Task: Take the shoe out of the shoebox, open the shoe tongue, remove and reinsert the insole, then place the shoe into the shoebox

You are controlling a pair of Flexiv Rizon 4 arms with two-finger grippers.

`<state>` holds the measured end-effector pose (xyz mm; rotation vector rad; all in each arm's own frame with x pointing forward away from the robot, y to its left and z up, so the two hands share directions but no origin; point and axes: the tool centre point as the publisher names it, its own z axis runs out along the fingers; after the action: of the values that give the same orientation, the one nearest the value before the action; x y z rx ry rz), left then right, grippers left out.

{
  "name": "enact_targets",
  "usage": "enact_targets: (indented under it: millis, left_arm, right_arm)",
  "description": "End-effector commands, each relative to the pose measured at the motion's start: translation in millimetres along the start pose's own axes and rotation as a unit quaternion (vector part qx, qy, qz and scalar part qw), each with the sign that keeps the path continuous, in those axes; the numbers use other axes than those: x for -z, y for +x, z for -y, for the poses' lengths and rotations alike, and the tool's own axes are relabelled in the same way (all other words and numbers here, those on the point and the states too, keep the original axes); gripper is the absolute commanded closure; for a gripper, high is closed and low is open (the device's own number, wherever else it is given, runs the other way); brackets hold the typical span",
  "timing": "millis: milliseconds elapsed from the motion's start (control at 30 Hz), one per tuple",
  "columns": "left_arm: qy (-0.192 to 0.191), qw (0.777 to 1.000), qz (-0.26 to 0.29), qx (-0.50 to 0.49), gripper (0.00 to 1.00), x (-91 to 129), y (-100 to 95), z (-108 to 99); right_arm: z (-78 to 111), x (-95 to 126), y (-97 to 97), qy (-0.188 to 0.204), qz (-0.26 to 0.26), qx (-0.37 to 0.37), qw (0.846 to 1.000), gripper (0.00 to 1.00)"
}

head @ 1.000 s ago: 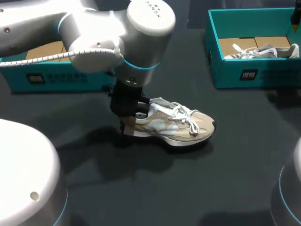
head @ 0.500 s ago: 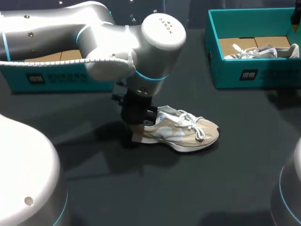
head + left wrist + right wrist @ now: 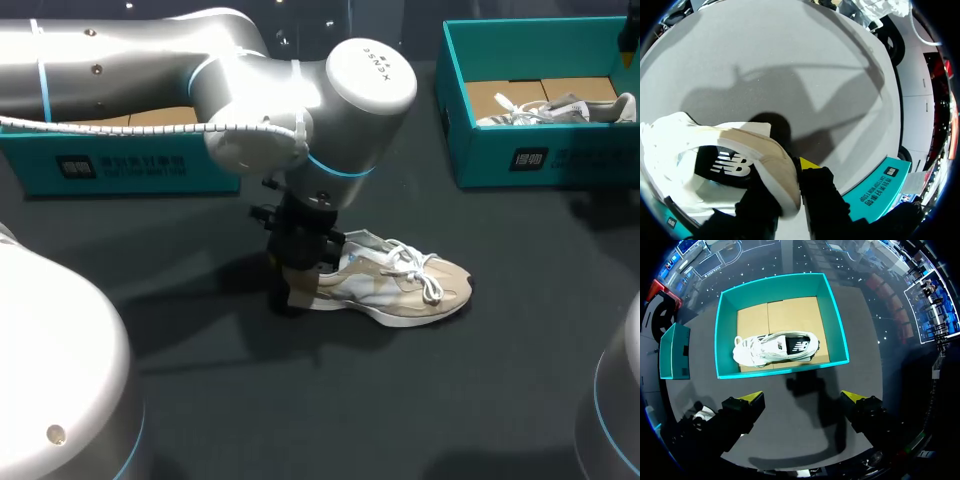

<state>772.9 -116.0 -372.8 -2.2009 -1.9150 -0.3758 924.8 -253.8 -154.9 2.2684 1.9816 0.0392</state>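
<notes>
while the left arm reaches in from 9 o'clock of the head view, the left gripper (image 3: 298, 292) stands at the heel of the beige shoe (image 3: 400, 292), which lies near the middle of the dark table (image 3: 400, 410). the shoe's heel points toward 9 o'clock and its toe toward 3 o'clock, white laces (image 3: 425, 280) loose over the top. its sole seems to rest flat on the table, though the gripper hides the heel end.

from the left wrist, the left gripper (image 3: 790, 187) is pinching the shoe's (image 3: 767, 155) heel wall. one dark finger is down inside the opening and the other, with its yellow tip (image 3: 807, 163), is outside against the back. a dark insole (image 3: 727, 165) shows inside the opening, ahead of the inner finger.

at about 1 o'clock from the beige shoe sits the teal shoebox (image 3: 540, 165), open, with a white shoe (image 3: 555, 108) lying on its cardboard floor. a second teal box (image 3: 130, 172) sits at about 10 o'clock from the beige shoe, partly behind the left arm.

the right gripper (image 3: 802, 399) hangs well above the table with its fingers (image 3: 752, 398) spread wide and nothing between them. the shoebox (image 3: 836, 327) lies ahead of it, the white shoe (image 3: 772, 348) upright within.
</notes>
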Motion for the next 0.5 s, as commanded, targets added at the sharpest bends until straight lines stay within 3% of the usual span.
enact_targets:
  millis: [33, 67, 200, 300, 367, 400, 500]
  left_arm:
    - [0.002, 1.0, -0.005, 0.0, 1.0, -3.9, -6.0, -0.8]
    - [0.001, 1.0, -0.007, 0.0, 1.0, -5.8, -6.6, -0.4]
    - [0.003, 1.0, -0.01, -0.002, 0.78, -8.7, -7.0, -0.1]
    - [0.002, 1.0, -0.005, -0.002, 0.53, -5.7, -4.1, 0.0]
    - [0.001, 1.0, 0.004, -0.001, 0.11, -0.2, -1.0, 0.4]
    - [-0.001, 1.0, 0.01, 0.001, 0.0, 3.2, 0.9, 0.6]
    - [-0.003, 1.0, 0.029, 0.006, 0.0, 16.2, 7.8, 2.2]
  right_arm:
    - [0.8, 0.2, -0.1, 0.0, 0.0, 0.0, 1.0, 0.0]
    - [0.8, 0.2, -0.1, 0.0, 0.0, 0.0, 1.0, 0.0]
    - [0.8, 0.2, -0.1, 0.0, 0.0, 0.0, 1.0, 0.0]
    - [0.8, 0.2, -0.1, 0.0, 0.0, 0.0, 1.0, 0.0]
    - [0.8, 0.2, -0.1, 0.0, 0.0, 0.0, 1.0, 0.0]
    - [0.8, 0.2, -0.1, 0.0, 0.0, 0.0, 1.0, 0.0]
    - [0.8, 0.2, -0.1, 0.0, 0.0, 0.0, 1.0, 0.0]
